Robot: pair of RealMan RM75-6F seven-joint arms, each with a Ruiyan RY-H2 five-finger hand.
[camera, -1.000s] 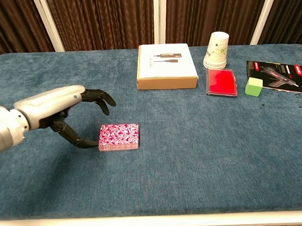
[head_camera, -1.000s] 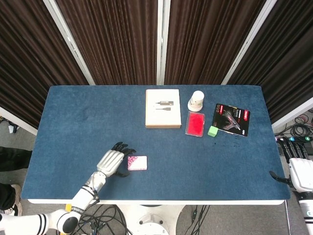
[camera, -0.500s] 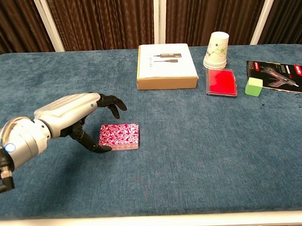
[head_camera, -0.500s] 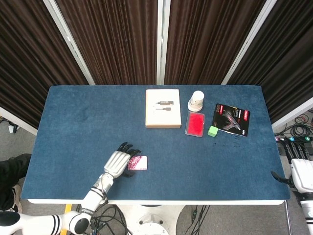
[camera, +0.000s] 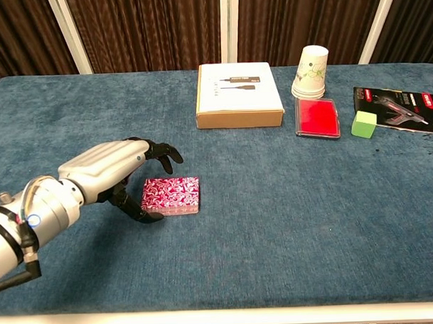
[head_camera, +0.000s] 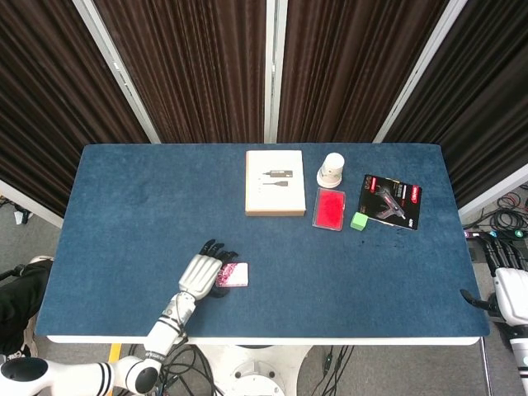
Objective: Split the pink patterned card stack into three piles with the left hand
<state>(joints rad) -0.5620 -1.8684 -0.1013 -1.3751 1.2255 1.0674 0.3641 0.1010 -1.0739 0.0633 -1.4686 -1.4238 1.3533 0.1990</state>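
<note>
Bright, even overhead light; soft shadows, sharp focus.
</note>
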